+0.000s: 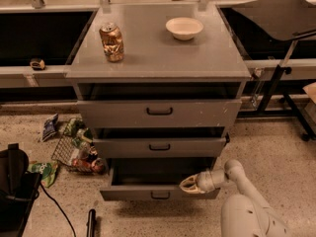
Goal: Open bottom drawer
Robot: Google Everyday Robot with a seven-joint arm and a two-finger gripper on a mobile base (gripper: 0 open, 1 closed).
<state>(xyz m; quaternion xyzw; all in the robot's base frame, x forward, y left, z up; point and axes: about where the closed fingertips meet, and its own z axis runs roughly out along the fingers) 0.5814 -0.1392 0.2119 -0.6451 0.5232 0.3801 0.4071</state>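
The grey desk (158, 58) carries a drink can (112, 42) up-left and a white bowl (184, 27) above the gripper (189, 184), low at the bottom drawer (128, 194).

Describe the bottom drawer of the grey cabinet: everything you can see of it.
The bottom drawer is grey, metal by its look, and the lowest of three in the cabinet. It stands open, projecting further than the middle drawer, just above the speckled floor. Its low front carries a small black loop handle at centre. The inside is shadowed; nothing shows in it. The end effector sits at the front's top edge, right of the handle, seemingly against it.
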